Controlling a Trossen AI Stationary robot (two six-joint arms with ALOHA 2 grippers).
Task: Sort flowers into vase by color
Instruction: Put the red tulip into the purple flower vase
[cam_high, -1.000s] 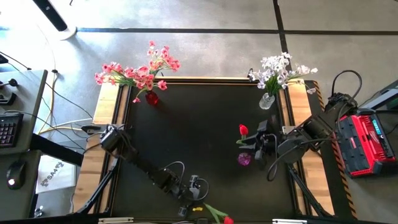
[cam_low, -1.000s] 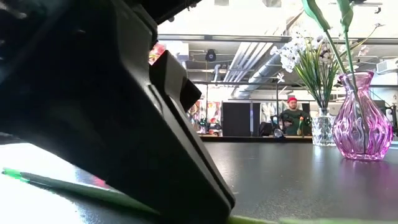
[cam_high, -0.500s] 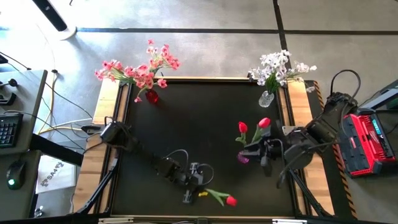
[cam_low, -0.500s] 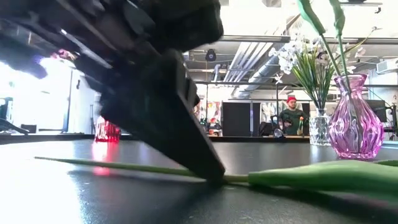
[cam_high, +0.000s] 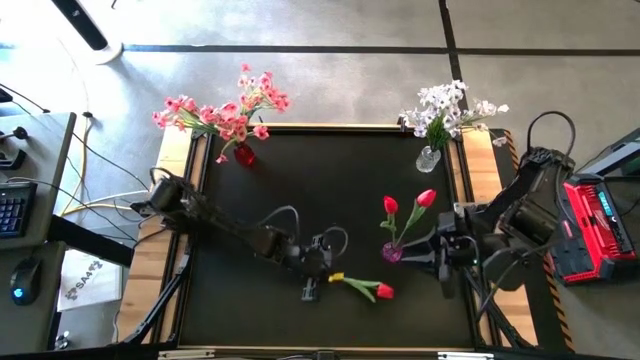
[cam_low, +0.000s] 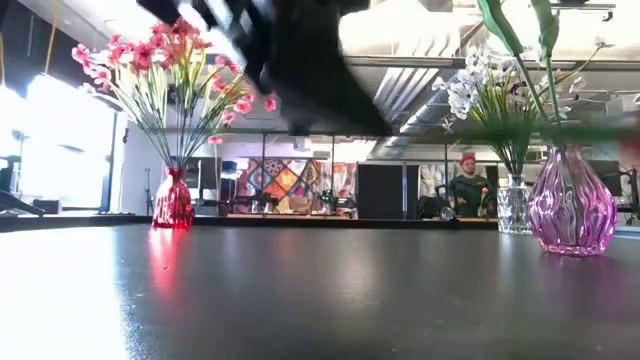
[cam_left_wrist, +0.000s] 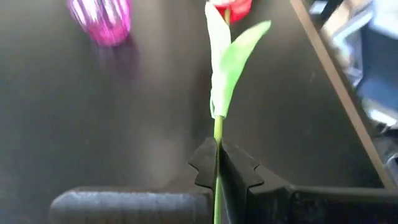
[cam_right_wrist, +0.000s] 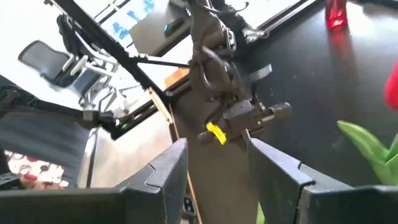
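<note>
Three vases stand on the table: a red vase (cam_high: 244, 156), a clear vase (cam_high: 429, 160) and a purple vase (cam_high: 392, 253). One bunch of pink flowers (cam_high: 222, 114) fills the red vase, and one bunch of white flowers (cam_high: 448, 108) fills the clear one. There are three red tulips in all: two tulips (cam_high: 406, 203) stand in the purple vase, and one loose tulip (cam_high: 371, 290) is off the table. Two robot arms are in view. One person (cam_low: 468, 187) shows in the room behind.
</note>
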